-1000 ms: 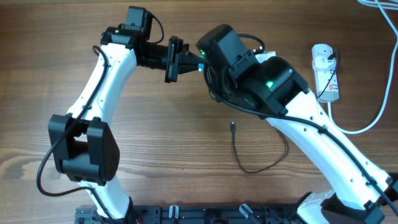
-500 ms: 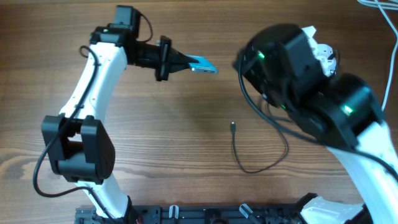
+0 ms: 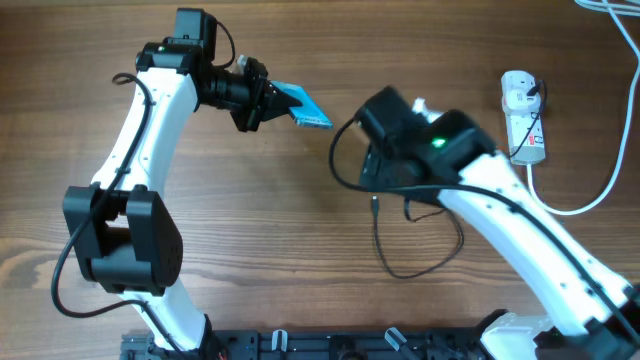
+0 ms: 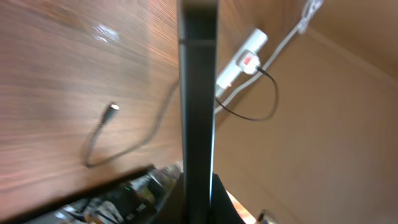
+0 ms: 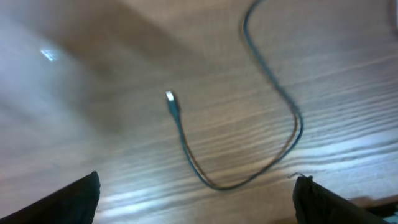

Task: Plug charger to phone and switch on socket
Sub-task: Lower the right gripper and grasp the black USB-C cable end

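Black charger tip (image 5: 170,97) now lies under our just-arrived right gripper (image 5: 198,202), fingers apart for pickup; left gripper (image 3: 274,99) apparently clamps the phone (image 3: 306,108).

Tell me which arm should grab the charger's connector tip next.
Right. The right gripper hangs over the connector tip with its jaws wide apart and empty. The left gripper is shut on the phone, so it is occupied and sits farther from the tip.

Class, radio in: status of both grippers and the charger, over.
Left gripper shut on phone, aloft. Right gripper open over charger tip. Nothing blocking it.
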`<state>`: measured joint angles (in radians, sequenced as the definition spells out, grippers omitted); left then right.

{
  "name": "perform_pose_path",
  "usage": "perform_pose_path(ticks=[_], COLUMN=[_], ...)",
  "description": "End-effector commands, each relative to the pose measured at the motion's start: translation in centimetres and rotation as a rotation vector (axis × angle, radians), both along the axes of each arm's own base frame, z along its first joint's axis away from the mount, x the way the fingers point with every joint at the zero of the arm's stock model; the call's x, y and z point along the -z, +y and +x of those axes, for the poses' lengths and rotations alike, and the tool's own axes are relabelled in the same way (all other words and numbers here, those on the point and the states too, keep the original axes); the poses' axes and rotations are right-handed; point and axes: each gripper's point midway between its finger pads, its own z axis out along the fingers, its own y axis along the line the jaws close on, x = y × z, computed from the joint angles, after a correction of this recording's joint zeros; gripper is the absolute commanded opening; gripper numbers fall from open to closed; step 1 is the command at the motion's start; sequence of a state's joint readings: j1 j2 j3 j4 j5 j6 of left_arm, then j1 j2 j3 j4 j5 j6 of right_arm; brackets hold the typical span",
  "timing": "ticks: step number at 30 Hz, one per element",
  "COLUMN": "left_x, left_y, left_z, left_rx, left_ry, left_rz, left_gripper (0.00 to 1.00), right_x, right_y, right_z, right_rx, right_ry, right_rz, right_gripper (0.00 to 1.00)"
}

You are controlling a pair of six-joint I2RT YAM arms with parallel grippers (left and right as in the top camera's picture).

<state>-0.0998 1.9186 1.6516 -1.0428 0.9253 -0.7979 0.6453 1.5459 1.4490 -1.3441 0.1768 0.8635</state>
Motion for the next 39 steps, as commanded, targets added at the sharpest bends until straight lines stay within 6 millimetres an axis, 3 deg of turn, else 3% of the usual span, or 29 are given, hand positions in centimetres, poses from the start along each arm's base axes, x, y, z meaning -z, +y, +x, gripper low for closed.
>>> perform_pose_path(ticks=[1,5,7,9,18,24,27,31,39], left_x=[0.3,0.9,0.9,0.9,1.1,1.1,1.1,1.2,1.2], left_y=[1.4,2.0,2.0,2.0,2.2,2.2,2.2,2.2,2.2], left_z=[0.6,0.5,0.6,0.6,0.4,0.4,0.4,0.4,0.5], left_rx=[0.003,-0.008,-0.008,-0.008,-0.010,-0.010,-0.010,-0.010,-0.010], left_ry=[-0.101,-0.089,-0.089,-0.090,-0.081,-0.081,-0.081,-0.081,-0.081], left_rz=[0.137,0.187,0.187,0.187,0.199,0.199,0.199,0.199,0.199], left_gripper=[0.04,0.04,0.04,0.04,0.04,0.04,0.04,0.04,0.04], right_x=[3.5,6.9,8.5,9.8,14.0,17.3,18.2,18.4,18.5], right_y=[1.3,1.3,2.1,2.7,2.4,2.5,2.6,2.6,1.8], right_z=[-1.8,-1.8,-1.7,-1.9,-1.3,-1.2,-0.9,-0.6,-0.1], right_rx=[-0.121,-0.129,-0.170,-0.208,-0.191,-0.185,-0.185,-0.183,-0.180], right_ry=[0.113,0.110,0.101,0.112,0.175,0.228,0.232,0.222,0.224], right_rz=[0.054,0.060,0.098,0.126,0.048,0.016,0.011,0.006,0.011], right_gripper=[0.99,0.96,0.82,0.74,0.66,0.54,0.50,0.42,0.35])
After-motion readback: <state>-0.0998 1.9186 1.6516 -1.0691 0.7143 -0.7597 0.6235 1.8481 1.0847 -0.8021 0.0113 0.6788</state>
